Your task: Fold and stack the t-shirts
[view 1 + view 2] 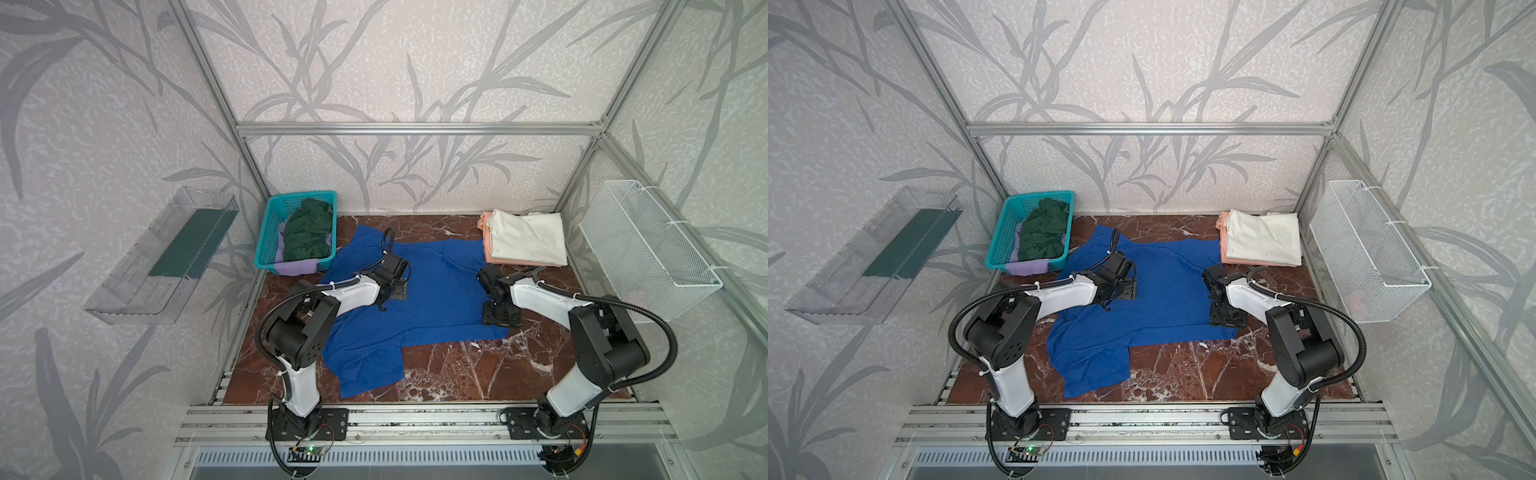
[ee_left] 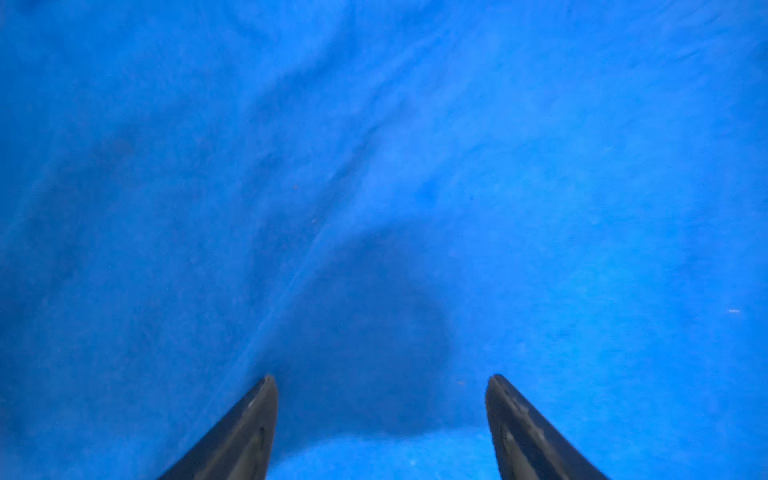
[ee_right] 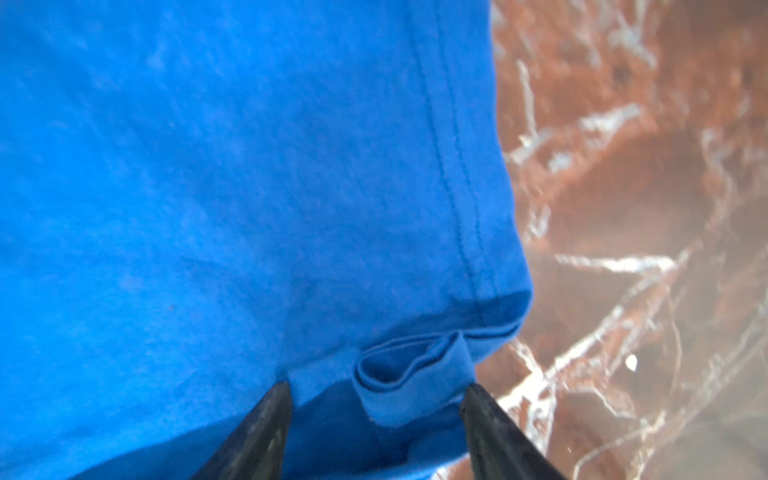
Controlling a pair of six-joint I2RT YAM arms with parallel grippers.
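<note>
Now blue t-shirt [image 1: 440,286] lies spread across marble table [image 1: 457,374].

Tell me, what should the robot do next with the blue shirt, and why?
Probably close the right gripper on the bunched hem corner between its open jaws: the blue t-shirt lies spread unfolded, and the left gripper is open over its middle.

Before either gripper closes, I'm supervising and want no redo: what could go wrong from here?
The right gripper is open over the curled hem corner of the blue t-shirt; it might pinch only one layer. The shirt's far edge lies by the folded stack, so a pull could drag that askew.
</note>
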